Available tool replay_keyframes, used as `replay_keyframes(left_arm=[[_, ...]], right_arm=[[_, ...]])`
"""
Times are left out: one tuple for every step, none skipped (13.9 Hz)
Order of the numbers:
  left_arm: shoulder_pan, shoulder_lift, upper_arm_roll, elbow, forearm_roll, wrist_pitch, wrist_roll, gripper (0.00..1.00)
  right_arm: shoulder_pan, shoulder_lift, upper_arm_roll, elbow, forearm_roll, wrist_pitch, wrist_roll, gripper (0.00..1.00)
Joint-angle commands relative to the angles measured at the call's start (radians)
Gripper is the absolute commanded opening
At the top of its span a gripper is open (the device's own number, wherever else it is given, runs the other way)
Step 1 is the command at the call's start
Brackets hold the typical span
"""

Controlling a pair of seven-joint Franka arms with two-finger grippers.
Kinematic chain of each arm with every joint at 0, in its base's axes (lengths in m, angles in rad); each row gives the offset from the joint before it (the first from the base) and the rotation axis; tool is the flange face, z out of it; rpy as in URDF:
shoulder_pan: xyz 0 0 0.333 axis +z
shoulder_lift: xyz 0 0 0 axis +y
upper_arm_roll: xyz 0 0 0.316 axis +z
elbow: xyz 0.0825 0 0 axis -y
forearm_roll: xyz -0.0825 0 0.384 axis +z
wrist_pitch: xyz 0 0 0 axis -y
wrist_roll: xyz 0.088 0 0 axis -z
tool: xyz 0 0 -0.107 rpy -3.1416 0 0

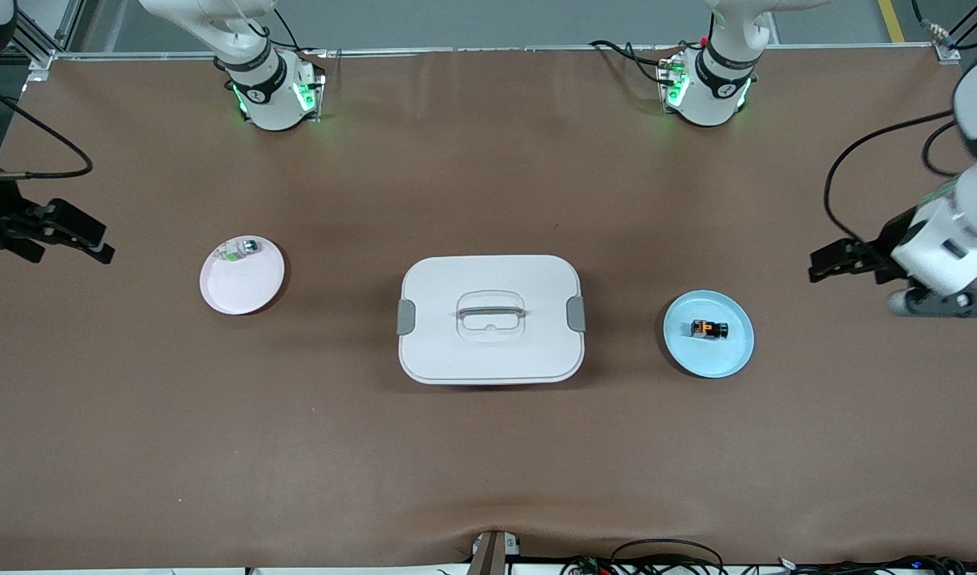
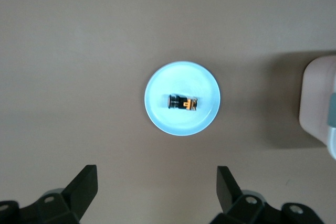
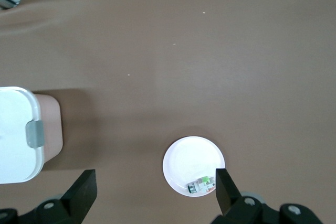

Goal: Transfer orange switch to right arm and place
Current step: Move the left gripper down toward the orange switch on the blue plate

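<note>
1. Front view: your orange switch (image 1: 710,329) lies on its side in the middle of the blue plate (image 1: 708,334), toward the left arm's end of the table, beside the white lidded box (image 1: 491,319). The left gripper (image 1: 836,262) hangs over bare table near that plate, jaws apart and empty. The right gripper (image 1: 71,237) waits over the table's other end, jaws also apart, near the white plate (image 1: 241,275) that carries the small green-white part (image 1: 243,248).

2. Left wrist view: the switch (image 2: 182,102) sits centred on the blue plate (image 2: 157,114), black body with an orange face, its long axis crossing between the spread fingers (image 2: 84,187). You should expect it to be light, rigid and a bit slick; it may skid or tip on the smooth plate. Pinch across the short black flanks, leaving one end exposed for the handover.

3. Right wrist view: only the white plate (image 3: 185,162), its green-white part (image 3: 202,185) and the box corner (image 3: 18,135) show; no switch here.
</note>
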Motion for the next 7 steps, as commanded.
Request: replay_keyframes(left_arm=[[-0.017,0.031,-0.003,-0.04,0.0,0.055,-0.004,1.0],[-0.024,0.028,-0.003,-0.083,0.0,0.11,-0.007,1.0],[-0.029,0.028,-0.002,-0.124,0.004,0.164,-0.014,1.0],[-0.035,0.03,-0.002,-0.16,0.007,0.214,-0.03,1.0],[-0.046,0.03,-0.002,-0.2,0.008,0.267,-0.043,1.0],[-0.052,0.03,-0.002,-0.236,0.016,0.317,-0.054,1.0],[-0.066,0.031,-0.002,-0.276,0.034,0.362,-0.069,1.0]], right_arm=[[0.041,-0.01,-0.002,-0.004,-0.021,-0.008,0.005,1.0],[0.044,-0.01,0.0,-0.005,-0.018,-0.014,0.005,1.0],[0.049,-0.01,0.0,-0.005,-0.019,-0.026,0.005,1.0],[0.058,-0.011,0.0,-0.007,-0.019,-0.036,0.005,1.0],[0.058,-0.011,0.0,-0.005,-0.019,-0.04,0.005,1.0],[0.06,-0.011,0.0,-0.005,-0.019,-0.048,0.005,1.0],[0.06,-0.011,0.0,-0.004,-0.019,-0.051,0.01,1.0]])
